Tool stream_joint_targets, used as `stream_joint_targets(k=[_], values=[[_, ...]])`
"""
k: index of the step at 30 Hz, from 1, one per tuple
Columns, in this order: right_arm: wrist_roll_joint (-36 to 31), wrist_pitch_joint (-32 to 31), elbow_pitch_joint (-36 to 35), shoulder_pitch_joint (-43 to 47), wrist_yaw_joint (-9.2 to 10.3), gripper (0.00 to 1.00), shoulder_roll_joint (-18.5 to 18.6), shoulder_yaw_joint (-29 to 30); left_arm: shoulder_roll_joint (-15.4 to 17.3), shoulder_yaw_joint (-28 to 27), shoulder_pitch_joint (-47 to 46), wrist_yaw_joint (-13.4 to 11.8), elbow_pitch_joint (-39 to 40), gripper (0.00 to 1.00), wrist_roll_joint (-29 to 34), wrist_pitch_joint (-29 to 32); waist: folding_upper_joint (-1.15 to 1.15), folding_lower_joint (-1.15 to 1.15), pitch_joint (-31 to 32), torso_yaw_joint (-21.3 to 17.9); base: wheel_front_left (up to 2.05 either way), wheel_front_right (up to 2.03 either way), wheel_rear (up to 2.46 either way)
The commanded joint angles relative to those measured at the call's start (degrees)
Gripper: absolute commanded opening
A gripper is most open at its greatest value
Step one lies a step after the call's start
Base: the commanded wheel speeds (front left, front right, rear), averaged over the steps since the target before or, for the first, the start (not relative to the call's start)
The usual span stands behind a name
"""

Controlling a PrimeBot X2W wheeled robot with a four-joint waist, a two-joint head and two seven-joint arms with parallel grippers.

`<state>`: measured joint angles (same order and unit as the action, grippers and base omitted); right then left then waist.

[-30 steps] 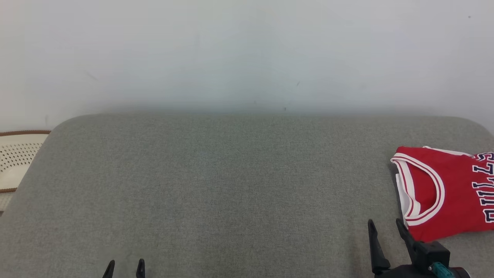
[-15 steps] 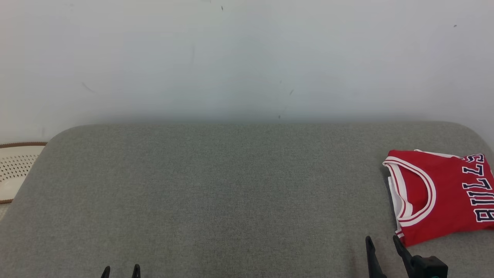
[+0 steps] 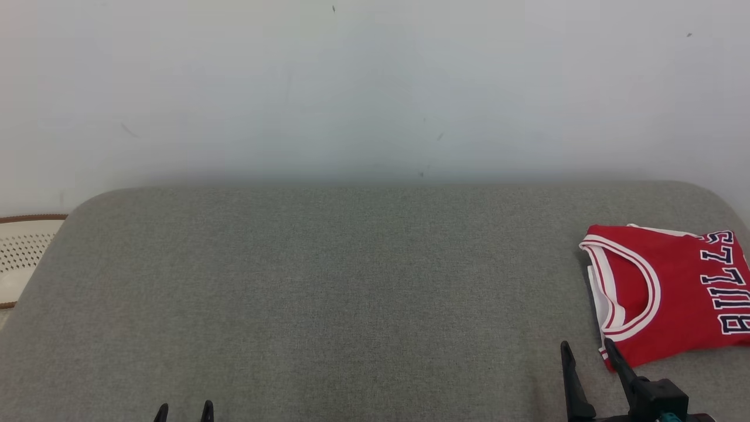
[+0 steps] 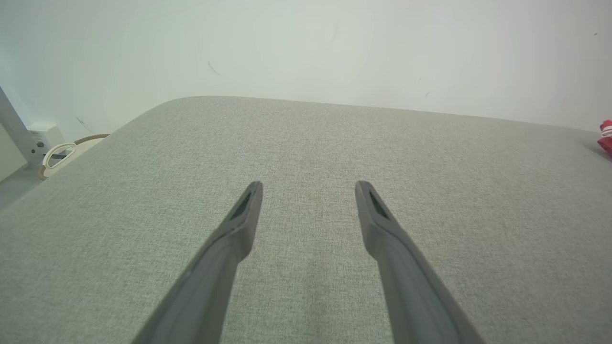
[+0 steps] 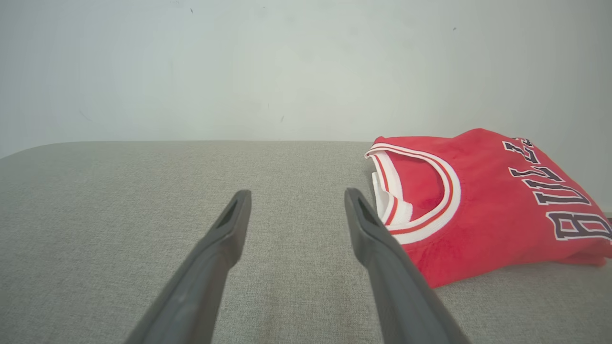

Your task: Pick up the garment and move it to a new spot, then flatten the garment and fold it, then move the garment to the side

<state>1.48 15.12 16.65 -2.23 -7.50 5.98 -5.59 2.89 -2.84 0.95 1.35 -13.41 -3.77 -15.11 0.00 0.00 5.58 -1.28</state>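
Head view: jersey (image 3: 674, 293) lies folded at the far right of the cushion (image 3: 351, 281). It is red with white-red collar trim, collar toward the left, "BULLS" lettering running along the frame's right edge, partly cut off. Right gripper (image 3: 585, 343) sits at lower right, just beside the jersey's near-left corner. Its right fingertip overlaps that corner in frame; can't tell if it touches. Left gripper (image 3: 184, 405) is at lower left, just the 2 fingertips above the bottom edge, well apart from the jersey. Basket (image 3: 23, 258), cream with holes and a brown rim, sits off the cushion's left end. Wall (image 3: 375, 88) behind.

Wrist views: both jaws released, fingers spread wide, nothing between them, bare cushion past each pair. Right wrist: jersey sits right of the fingers, and the right finger crosses in front of the collar edge. Left wrist: jersey is a red sliver at the far right edge.

Vs 1 s ago: the whole head frame has shifted. The cushion's far edge sits lower, the jersey shows further left, and more lettering is in frame. That is a camera move; the fold looks the same. Right fingertips stand closer to the jersey's corner. Vs 0.5 s ago they show higher in frame. Left tips show a bit less than 1 s ago. Jaw spread is unchanged on both.
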Motion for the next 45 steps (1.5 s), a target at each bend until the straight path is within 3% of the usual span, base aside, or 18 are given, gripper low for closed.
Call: stream_joint_targets(k=[1,6,8,45], values=[[-0.5,0.0,-0.3,0.7,0.04,1.00,0.1,0.0,0.1,-0.2,-0.3,0.0,-0.2,1.00,-0.4,0.0,0.00,0.00,0.0,0.0,0.00,0.00,0.00],[-1.2,0.0,-0.4,0.4,0.04,1.00,0.0,0.3,0.1,-0.2,-0.4,0.0,0.0,1.00,-0.5,0.0,0.00,0.00,-0.4,-0.1,0.00,0.00,0.00],[-1.0,0.0,-0.4,0.5,0.04,1.00,0.0,0.3,0.0,0.1,-0.4,-0.2,0.0,1.00,-0.1,0.0,0.00,0.00,-0.4,2.4,0.00,0.00,0.00],[0.9,0.0,-0.8,1.1,0.02,1.00,1.0,-2.3,0.1,0.1,-0.5,0.9,0.8,1.00,-0.3,0.0,0.00,0.00,-0.8,2.1,0.00,0.00,0.00]])
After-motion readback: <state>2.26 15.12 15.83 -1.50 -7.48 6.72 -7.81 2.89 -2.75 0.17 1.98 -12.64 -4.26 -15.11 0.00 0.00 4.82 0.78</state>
